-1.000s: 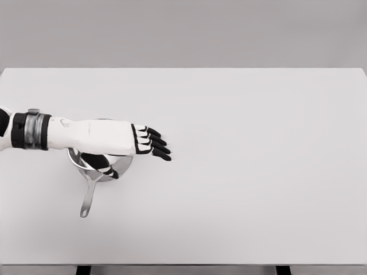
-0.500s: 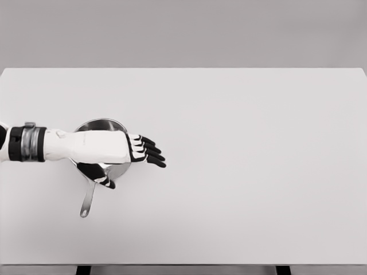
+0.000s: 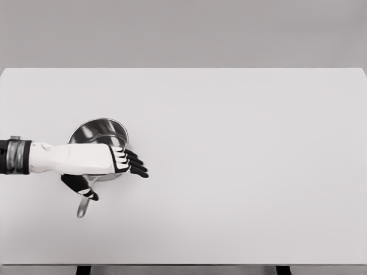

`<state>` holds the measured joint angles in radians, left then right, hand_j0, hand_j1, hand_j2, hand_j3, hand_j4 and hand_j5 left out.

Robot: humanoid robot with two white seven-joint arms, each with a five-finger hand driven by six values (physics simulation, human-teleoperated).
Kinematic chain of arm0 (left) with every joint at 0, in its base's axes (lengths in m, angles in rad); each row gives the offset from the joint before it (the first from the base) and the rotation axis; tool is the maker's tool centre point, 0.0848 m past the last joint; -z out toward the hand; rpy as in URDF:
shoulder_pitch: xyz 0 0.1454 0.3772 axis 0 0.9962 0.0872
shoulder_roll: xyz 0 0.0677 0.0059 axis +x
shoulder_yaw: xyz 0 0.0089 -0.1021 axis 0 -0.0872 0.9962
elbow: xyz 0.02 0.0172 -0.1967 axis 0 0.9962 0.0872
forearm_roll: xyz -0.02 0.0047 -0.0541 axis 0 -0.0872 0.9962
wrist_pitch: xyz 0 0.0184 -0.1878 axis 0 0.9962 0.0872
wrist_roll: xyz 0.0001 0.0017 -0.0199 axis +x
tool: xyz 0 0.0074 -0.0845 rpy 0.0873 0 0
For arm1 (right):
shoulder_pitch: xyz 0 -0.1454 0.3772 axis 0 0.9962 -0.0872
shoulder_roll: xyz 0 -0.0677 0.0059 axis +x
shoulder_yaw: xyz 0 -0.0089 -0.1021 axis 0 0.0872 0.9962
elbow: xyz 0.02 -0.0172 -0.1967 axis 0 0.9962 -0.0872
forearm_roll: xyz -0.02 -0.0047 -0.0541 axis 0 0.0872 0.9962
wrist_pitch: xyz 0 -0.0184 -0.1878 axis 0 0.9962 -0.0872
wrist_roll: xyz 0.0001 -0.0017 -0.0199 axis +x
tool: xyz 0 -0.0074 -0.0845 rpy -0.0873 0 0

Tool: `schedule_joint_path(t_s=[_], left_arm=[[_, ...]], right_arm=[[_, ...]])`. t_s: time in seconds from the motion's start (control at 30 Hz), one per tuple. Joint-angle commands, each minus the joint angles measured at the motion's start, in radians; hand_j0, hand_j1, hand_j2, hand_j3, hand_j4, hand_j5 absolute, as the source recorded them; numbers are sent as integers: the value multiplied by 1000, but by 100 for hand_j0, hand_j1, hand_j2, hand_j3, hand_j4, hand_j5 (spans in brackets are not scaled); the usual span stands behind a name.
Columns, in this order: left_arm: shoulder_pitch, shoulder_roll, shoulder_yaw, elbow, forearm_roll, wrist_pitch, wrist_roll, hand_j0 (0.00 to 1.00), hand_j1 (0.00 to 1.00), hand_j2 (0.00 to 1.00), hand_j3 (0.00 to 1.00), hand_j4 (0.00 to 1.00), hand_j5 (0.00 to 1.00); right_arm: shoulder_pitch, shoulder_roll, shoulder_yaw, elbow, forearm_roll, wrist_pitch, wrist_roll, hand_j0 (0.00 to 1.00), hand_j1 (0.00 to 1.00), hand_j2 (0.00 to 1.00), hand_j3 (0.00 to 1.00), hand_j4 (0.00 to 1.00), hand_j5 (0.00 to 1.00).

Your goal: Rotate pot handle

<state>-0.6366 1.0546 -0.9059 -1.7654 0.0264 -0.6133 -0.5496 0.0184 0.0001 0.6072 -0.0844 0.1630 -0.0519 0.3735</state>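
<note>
Head view is showing the left hand, fingers spread, gripping nothing, hovering over the rigid, slick steel pot's handle near the tabletop's left edge.

I read the pot as polished metal, its inner wall glossy and catching soft reflections; its handle looks like the same bright, smooth steel; the table is a matt, pale, even surface with no grain I can make out; my left hand looks like smooth white plastic shell, its fingers in black, duller-looking segments; the wrist band looks like brushed metal.
</note>
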Motion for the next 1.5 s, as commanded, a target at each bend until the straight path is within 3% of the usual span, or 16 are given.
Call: schedule_joint_path(t_s=[0.0,1.13,1.47], left_arm=[[0,15,1,0,7,2,0,100,100,100,100,100,100],[15,147,28,6,20,2,0,100,100,100,100,100,100],[17,165,33,53,29,2,0,100,100,100,100,100,100]], right_arm=[[0,0,0,0,0,0,-1,100,100,100,100,100,100],[0,0,0,0,0,0,1,100,100,100,100,100,100],[0,0,0,0,0,0,1,100,100,100,100,100,100]])
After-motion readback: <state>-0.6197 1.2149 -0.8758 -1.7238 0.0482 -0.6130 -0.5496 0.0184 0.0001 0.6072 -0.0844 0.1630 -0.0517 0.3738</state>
